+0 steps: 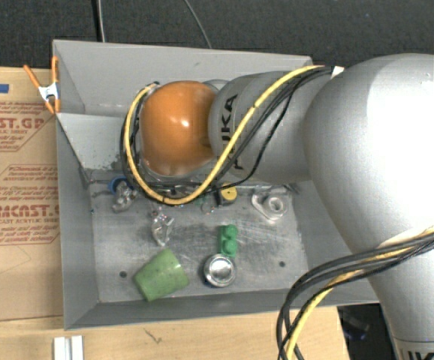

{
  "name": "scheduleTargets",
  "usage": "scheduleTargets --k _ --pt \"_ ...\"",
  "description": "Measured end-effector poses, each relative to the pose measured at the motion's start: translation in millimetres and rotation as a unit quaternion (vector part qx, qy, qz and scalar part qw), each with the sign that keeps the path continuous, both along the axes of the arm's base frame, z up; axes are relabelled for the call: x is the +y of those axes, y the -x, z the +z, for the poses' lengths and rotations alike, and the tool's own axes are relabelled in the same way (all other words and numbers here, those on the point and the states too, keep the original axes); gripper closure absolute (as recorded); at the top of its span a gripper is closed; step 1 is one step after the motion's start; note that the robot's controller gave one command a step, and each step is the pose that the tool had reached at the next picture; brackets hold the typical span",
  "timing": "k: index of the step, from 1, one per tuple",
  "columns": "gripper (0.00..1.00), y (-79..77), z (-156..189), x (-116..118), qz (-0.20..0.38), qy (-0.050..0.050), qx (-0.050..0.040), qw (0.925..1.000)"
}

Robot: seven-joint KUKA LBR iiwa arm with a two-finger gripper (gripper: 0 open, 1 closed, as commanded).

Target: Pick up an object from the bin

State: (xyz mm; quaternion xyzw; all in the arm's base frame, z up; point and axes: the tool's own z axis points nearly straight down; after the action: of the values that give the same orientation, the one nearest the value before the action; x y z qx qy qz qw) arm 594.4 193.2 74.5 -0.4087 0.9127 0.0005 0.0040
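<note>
My gripper (159, 228) hangs below the orange dome, its metal tip low over the bin floor left of centre. A light green cup (159, 274) lies on its side just in front of the tip. To the right of the cup sits a round silver tin (218, 270). Above the tin stands a small green knobbed piece (228, 240). Nothing shows between the fingers.
A silver metal fitting (269, 203) lies at the right of the bin floor, with a small yellow and black thing (228, 194) beside it. A blue and metal piece (119, 191) rests near the left wall. The arm and its dome cover the back of the bin.
</note>
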Motion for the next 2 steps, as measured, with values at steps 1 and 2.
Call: scheduleTargets --k 1,2 --pt "0.00 12.7 -0.3 8.5 0.166 -0.002 -0.0020 0.9862" --pt "1.00 10.2 2.9 7.5 0.165 -0.002 -0.0045 0.9863"
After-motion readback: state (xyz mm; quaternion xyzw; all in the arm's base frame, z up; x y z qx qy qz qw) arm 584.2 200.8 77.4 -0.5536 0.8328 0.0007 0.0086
